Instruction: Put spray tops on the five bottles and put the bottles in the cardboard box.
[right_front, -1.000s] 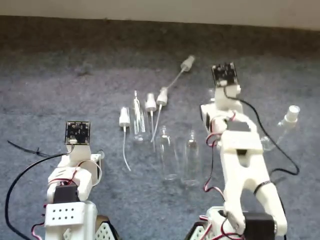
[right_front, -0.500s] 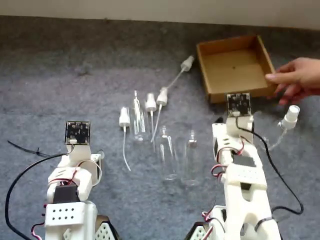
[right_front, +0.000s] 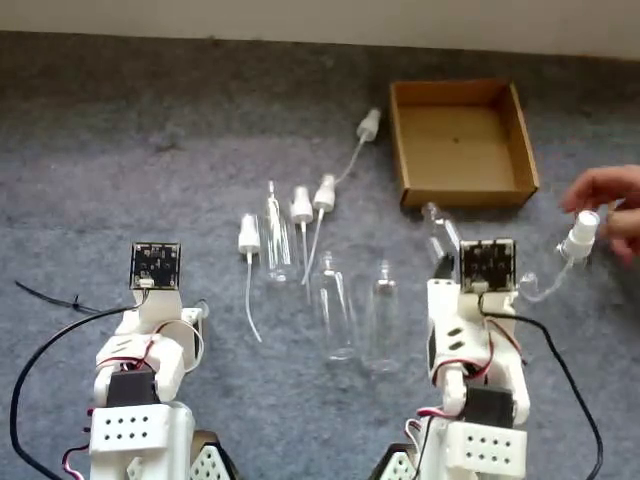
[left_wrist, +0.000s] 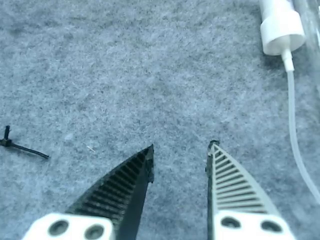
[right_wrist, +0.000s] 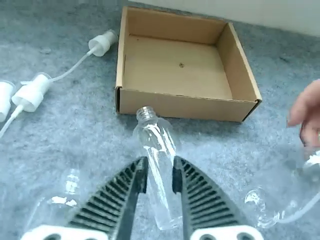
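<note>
**Bottle lying below right claw, mouth toward the box**

Lying beneath the two fingers of the right claw (right_wrist: 159, 168): a clear bottle (right_wrist: 152, 137), uncapped, not gripped, resting on the grey worktop (right_front: 150, 150). Neck pointing at the cardboard box (right_front: 460, 150), mouth just short of the near wall and not touching it. Box open-topped, flat on the worktop, beyond the right arm.

Left claw (left_wrist: 181, 148) part open, fingertips apart, just above the worktop. Near one fingertip, a tubed spray top (left_wrist: 281, 30), white, with its thin tube trailing back alongside the claw. Off to the other side, a black cable tie (left_wrist: 22, 148).

Between the two arms, seen from the high view: a bare bottle (right_front: 335, 310) and a second bare bottle (right_front: 381, 315), side by side, necks away from the arms. Farther out, toward the left arm's side, a slim bottle (right_front: 277, 240) lying alongside the tubed spray top. On its other flank, a middle spray top (right_front: 301, 205) and a neighbouring spray top (right_front: 324, 193), heads close together, tubes running back toward the bare bottles. Farther still, a far spray top (right_front: 369, 124), near the box's side wall.

Out beyond the right arm's outer side, a capped bottle (right_front: 560, 265) with a spray head already fitted. At that head, a person's hand (right_front: 610, 205); touching or merely beside, impossible to tell.
</note>
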